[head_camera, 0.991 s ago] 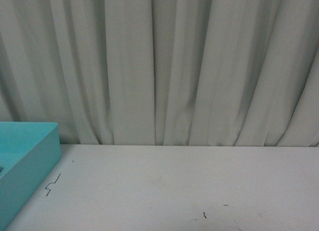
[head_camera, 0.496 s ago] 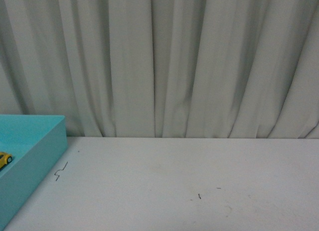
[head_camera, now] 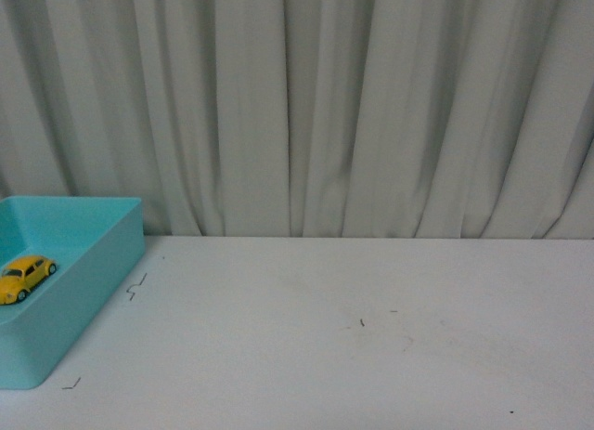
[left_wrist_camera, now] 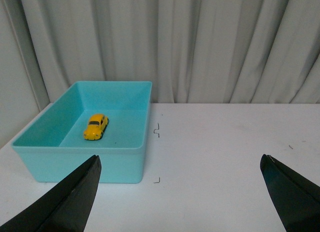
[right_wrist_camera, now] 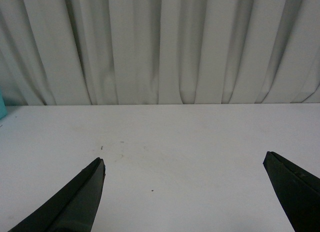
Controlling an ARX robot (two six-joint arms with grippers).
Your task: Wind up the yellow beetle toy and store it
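Yellow beetle toy (head_camera: pixel 25 278) now shows fully inside the bin (head_camera: pixel 102 263).

A turquoise bin (head_camera: pixel 88 263) sits on a white table (head_camera: pixel 371 356) before grey curtains (head_camera: pixel 325 105).

The table (head_camera: pixel 371 346) runs across the front view, with a curtain (head_camera: pixel 325 105) hanging behind its far edge along the whole width. A box (head_camera: pixel 83 281) sits on the table at the far left, its far wall close to the curtain. The toy car (head_camera: pixel 25 277) rests on the floor of the box, on its wheels, clear of the walls — the left wrist view places it (left_wrist_camera: pixel 96 127) nearer the wall away from the table's middle. Small marks (head_camera: pixel 136 286) lie on the table just beside the box's inner side. More marks (head_camera: pixel 362 321) lie near the table's middle, well apart from the box.

Neither arm shows in the front view.
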